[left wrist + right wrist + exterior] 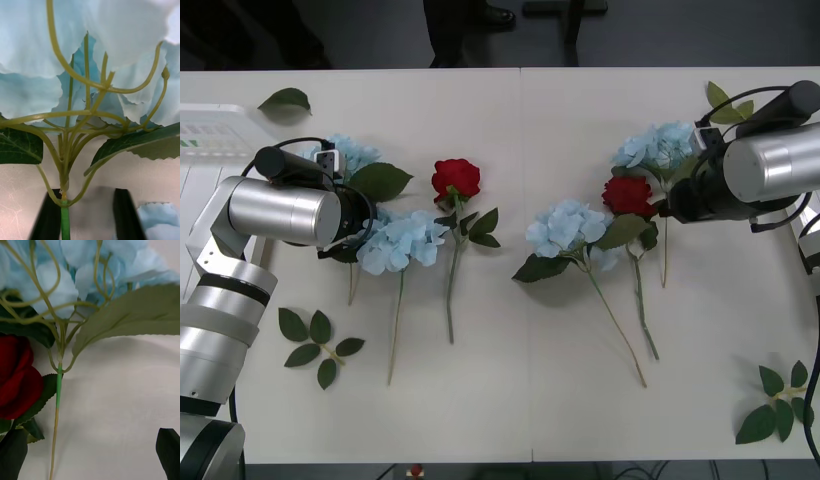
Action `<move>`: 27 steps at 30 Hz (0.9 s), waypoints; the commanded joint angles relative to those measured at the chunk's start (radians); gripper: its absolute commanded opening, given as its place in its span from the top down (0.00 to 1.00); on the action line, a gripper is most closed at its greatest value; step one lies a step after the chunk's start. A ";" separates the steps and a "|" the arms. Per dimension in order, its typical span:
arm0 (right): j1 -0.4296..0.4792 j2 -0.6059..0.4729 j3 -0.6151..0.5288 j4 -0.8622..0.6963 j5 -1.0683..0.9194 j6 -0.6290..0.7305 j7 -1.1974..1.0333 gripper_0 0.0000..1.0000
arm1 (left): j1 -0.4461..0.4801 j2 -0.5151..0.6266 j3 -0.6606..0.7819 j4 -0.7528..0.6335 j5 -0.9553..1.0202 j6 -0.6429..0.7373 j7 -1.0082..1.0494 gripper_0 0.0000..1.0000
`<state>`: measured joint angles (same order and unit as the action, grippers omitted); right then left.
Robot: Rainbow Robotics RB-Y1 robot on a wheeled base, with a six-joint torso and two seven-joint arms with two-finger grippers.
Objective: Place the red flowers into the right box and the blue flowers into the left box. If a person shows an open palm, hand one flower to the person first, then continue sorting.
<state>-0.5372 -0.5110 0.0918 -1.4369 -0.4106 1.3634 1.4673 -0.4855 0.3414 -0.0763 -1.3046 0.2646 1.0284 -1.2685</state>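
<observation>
Front view, left to right: you have the left box (198, 150) cut off at the frame edge, its near part hidden behind the left arm (280, 210). That arm's wrist covers part of the leftmost of the blue flowers (345, 155); a second blue head (408, 240) lies just beside it on the desk (520, 400). One of the red flowers (456, 178) lies next, stem toward you. Past centre, a third blue head (565, 226) touches a second rose (627, 195), which is partly overlapped by leaves. The fourth blue head (660, 145) sits half behind the right arm (765, 175). Only two roses can be counted.

Left wrist view: left gripper (87, 193) closing, black fingers (125, 213) apart either side of a hydrangea stem (65, 221); whether the stem touches one finger is unclear.

Right wrist view: right gripper (90, 431) released, fingers (168, 453) at the corners, stem (57, 405) between, unheld.
</observation>
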 commanded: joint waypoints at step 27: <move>-0.063 0.032 0.092 0.131 0.073 -0.139 -0.076 0.95 | 0.047 0.380 0.535 -0.432 0.131 0.585 -0.222 1.00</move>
<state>-0.5695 -0.4992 0.1974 -1.2882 -0.3373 1.2297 1.4307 -0.4756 0.6499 0.4271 -1.7621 0.3844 1.6471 -1.4484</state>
